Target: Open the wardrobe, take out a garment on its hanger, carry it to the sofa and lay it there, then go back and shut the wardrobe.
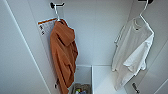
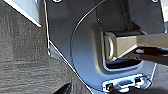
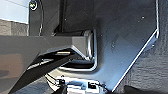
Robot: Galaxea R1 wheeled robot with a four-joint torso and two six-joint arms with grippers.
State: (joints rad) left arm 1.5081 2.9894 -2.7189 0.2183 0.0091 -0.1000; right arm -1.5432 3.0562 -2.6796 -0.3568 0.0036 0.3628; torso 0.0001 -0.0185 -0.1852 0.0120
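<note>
We see the wardrobe [image 1: 100,32] open, w/ a wide bare gap of back wall in the middle, betw. the rust-orange garment [image 1: 63,55] on the left and the white garment [image 1: 132,52] on the right. Both hang well apart, so the center looks passable. Orange one hangs from a dark hook [image 1: 56,4] close to the left wall; white hanger [image 1: 143,11] sits close to the right wall. Low down, a grey-brown basket [image 1: 82,77] w/ small items blocks the floor area beside the orange hem.
</note>
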